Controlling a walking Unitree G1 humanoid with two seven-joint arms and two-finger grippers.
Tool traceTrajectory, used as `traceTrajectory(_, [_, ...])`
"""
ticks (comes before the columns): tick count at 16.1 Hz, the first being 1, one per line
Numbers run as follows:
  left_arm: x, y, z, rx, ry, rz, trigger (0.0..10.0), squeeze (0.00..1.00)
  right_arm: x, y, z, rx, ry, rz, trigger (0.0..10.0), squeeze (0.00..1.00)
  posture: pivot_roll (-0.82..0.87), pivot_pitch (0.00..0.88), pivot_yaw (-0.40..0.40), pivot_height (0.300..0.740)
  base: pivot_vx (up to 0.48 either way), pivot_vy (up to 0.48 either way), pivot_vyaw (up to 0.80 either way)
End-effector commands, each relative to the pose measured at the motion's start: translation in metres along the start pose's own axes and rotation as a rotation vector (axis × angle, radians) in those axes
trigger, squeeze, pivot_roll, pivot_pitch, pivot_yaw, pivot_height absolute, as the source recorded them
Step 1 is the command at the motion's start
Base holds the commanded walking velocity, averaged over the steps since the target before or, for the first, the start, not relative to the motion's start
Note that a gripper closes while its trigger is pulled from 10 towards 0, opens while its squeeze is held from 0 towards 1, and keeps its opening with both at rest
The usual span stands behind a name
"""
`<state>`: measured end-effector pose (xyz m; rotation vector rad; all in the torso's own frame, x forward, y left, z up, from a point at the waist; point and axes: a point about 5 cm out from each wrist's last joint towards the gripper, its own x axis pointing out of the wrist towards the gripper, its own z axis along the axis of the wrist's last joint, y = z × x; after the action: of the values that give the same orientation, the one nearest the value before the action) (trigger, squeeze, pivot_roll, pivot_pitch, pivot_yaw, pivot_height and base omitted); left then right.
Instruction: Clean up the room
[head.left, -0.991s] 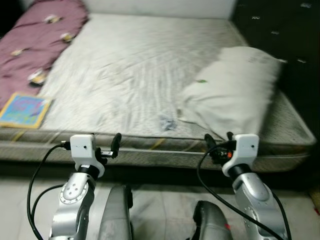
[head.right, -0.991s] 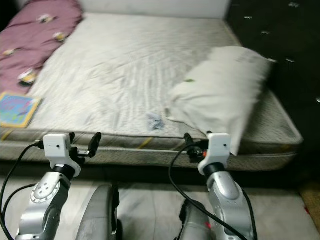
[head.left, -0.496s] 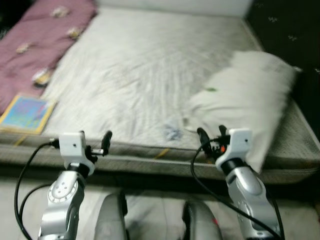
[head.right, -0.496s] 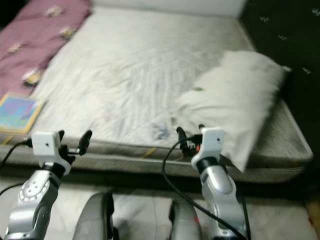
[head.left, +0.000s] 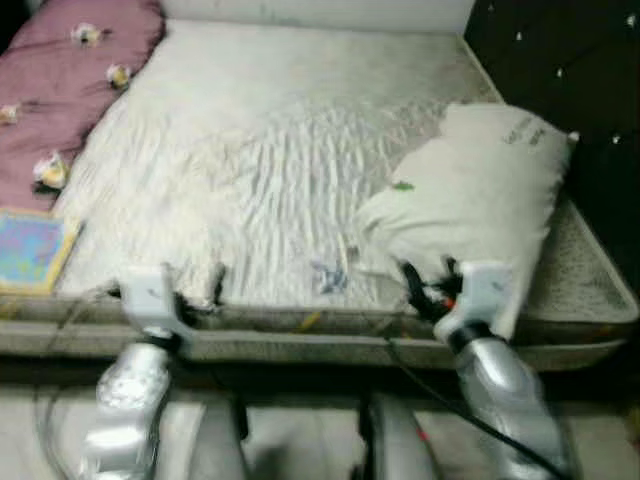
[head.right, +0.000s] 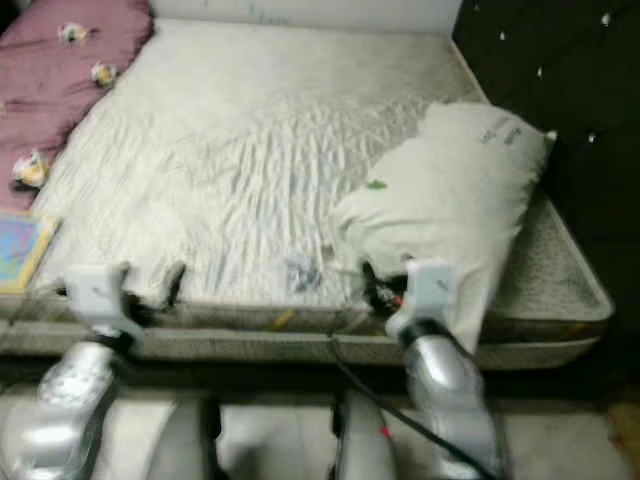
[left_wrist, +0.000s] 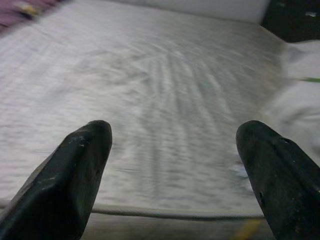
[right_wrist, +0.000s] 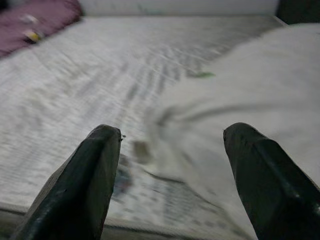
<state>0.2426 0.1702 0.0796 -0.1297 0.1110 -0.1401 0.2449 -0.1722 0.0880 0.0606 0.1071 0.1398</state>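
Observation:
A white pillow (head.left: 470, 195) with a small green mark lies on the right side of the bed (head.left: 250, 150), reaching the front edge. A small crumpled blue-and-white scrap (head.left: 328, 278) sits near the front edge, left of the pillow. My right gripper (head.left: 430, 275) is open just before the pillow's near corner; in the right wrist view the pillow (right_wrist: 260, 85) lies past its fingers (right_wrist: 85, 185). My left gripper (head.left: 168, 288) is open at the bed's front edge, over bare sheet (left_wrist: 165, 100). Neither gripper holds anything.
A maroon blanket (head.left: 60, 80) with small yellow patches lies along the bed's far left. A colourful book (head.left: 25, 250) rests at the front left corner. A dark wall (head.left: 570, 60) runs along the right side. Pale floor (head.left: 300, 440) lies below the bed edge.
The whole view has shifted and is blurred, so the camera moved. Both grippers stay open and empty near the bed's front edge; the right one now overlaps the pillow's near corner.

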Motion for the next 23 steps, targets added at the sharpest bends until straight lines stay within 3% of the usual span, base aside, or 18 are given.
traceTrajectory(1, [-0.001, 0.005, 0.004, 0.015, -0.009, 0.001, 10.0, 0.0, 0.002, 0.001, 0.004, 0.006, -0.017, -0.004, 10.0, 0.0, -0.04, 0.043, -0.032, 0.609, 0.315, 0.0, 0.0])
traceTrajectory(10, [-0.002, 0.009, 0.002, 0.027, 0.014, 0.043, 10.0, 0.0, 0.007, 0.002, 0.001, -0.003, 0.009, 0.002, 10.0, 0.0, -0.02, 0.05, -0.034, 0.609, 0.282, 0.0, 0.0])
traceTrajectory(14, [-0.01, 0.017, 0.001, 0.045, 0.023, 0.096, 10.0, 0.0, 0.013, 0.008, -0.007, 0.01, 0.056, 0.066, 10.0, 0.0, 0.01, 0.056, -0.045, 0.569, 0.0, 0.0, 0.0])
traceTrajectory(16, [-0.013, 0.019, 0.0, 0.057, 0.026, 0.108, 10.0, 0.0, 0.016, 0.014, -0.011, 0.026, 0.093, 0.128, 10.0, 0.0, 0.02, 0.06, -0.05, 0.544, 0.0, 0.0, 0.0])
traceTrajectory(19, [-0.019, 0.018, 0.002, 0.098, 0.021, 0.106, 10.0, 0.0, 0.023, 0.025, -0.021, 0.007, 0.178, 0.267, 10.0, 0.0, 0.05, 0.071, -0.052, 0.544, 0.0, 0.0, 0.0])
traceTrajectory(23, [-0.038, 0.029, 0.002, 0.166, 0.033, 0.213, 10.0, 0.0, 0.032, 0.043, -0.026, -0.015, 0.202, 0.452, 10.0, 0.0, 0.11, 0.107, -0.059, 0.544, 0.0, 0.0, 0.0])
